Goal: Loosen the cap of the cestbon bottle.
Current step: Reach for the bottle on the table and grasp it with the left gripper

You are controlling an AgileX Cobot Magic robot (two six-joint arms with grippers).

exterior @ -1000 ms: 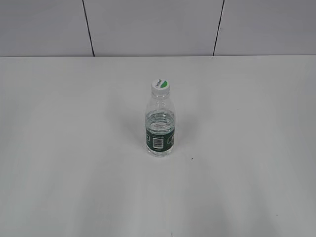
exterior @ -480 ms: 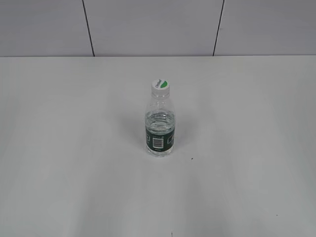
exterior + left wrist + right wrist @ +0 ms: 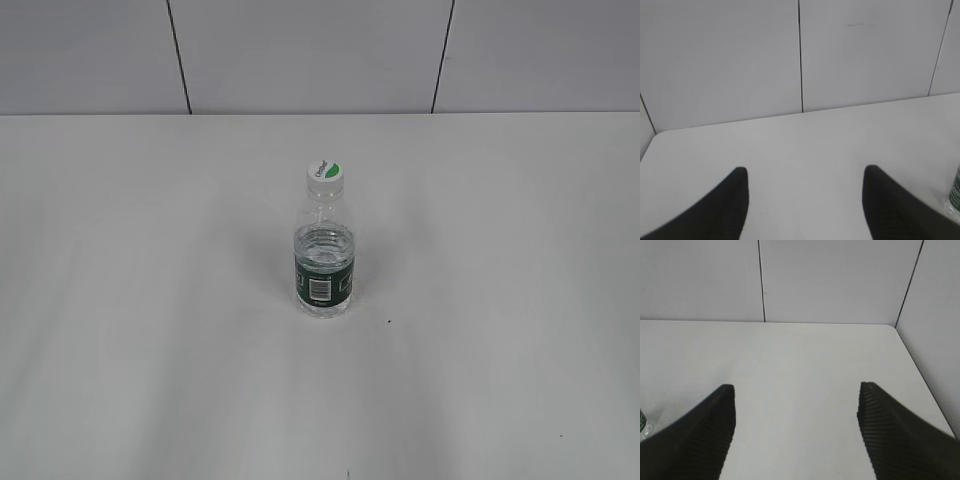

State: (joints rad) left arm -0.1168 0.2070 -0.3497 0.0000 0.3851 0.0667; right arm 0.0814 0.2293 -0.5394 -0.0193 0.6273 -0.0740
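The cestbon bottle (image 3: 323,268) stands upright in the middle of the white table in the exterior view, a clear bottle with a dark green label band and a white barcode patch. The cap (image 3: 325,173), white with a green half, sits on its neck. A sliver of the bottle shows at the right edge of the left wrist view (image 3: 956,187) and at the left edge of the right wrist view (image 3: 642,424). My left gripper (image 3: 804,175) is open and empty. My right gripper (image 3: 796,392) is open and empty. Neither gripper shows in the exterior view.
The white table (image 3: 150,300) ends at a grey panelled wall (image 3: 300,50) with dark seams. The table's left far corner shows in the left wrist view (image 3: 655,135), its right far corner in the right wrist view (image 3: 892,327).
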